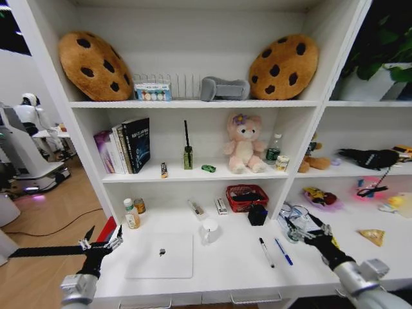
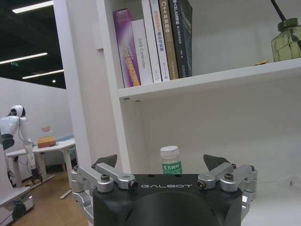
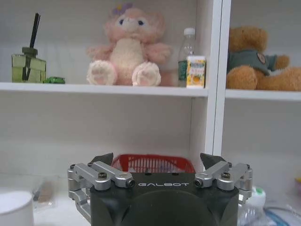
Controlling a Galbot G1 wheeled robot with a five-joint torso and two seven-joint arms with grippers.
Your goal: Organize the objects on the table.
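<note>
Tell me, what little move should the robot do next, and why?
Probably lower the right gripper toward the blue pen. That gripper is open and holds nothing, and it hovers over the table beside the blue pen and the black pen, which lie loose. The left gripper, also open, waits at the table's left edge, by the laptop.

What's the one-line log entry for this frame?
left claw: open, above desk's left edge | right claw: open, above desk's right side | laptop: closed, flat on desk | pens: untouched
</note>
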